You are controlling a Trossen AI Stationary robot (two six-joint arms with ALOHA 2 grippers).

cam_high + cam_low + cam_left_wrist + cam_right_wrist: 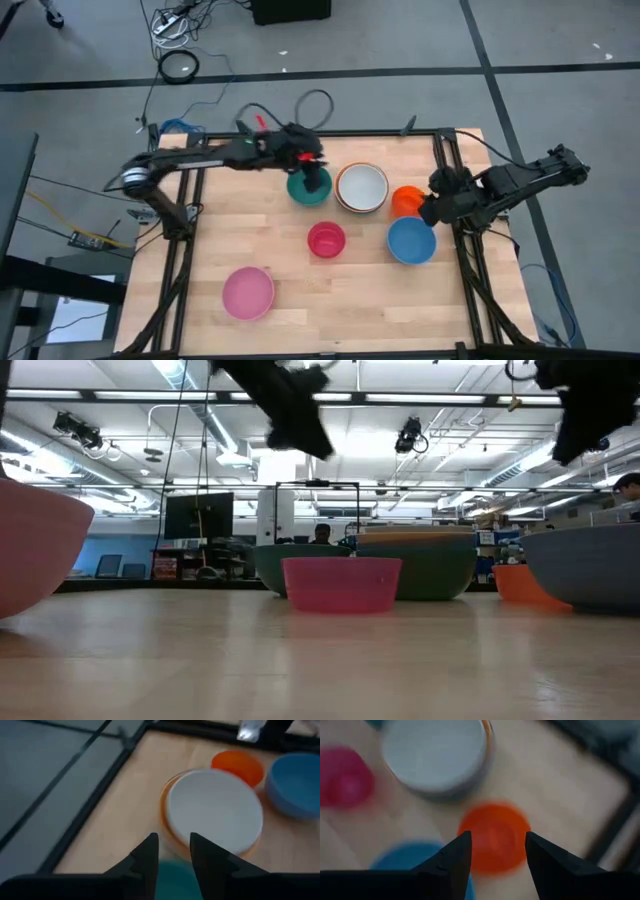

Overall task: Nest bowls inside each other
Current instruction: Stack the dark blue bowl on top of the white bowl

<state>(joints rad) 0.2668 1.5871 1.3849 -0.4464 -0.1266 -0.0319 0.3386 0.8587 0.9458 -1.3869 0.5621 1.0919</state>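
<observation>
The left claw (313, 180) is hovering part-open and empty over the teal bowl (303, 188) beside the white bowl (361, 187) nested in an orange one, while the right claw (428, 208), open and empty, is hanging above the small orange bowl (405, 198) and blue bowl (411, 241) on the desk (330, 290).

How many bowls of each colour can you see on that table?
Teal bowls: 2
White bowl: 1, sitting in an orange one
Orange bowls: 2
Blue bowl: 1
Red bowl: 1
Pink bowl: 1
Total: 8
</observation>
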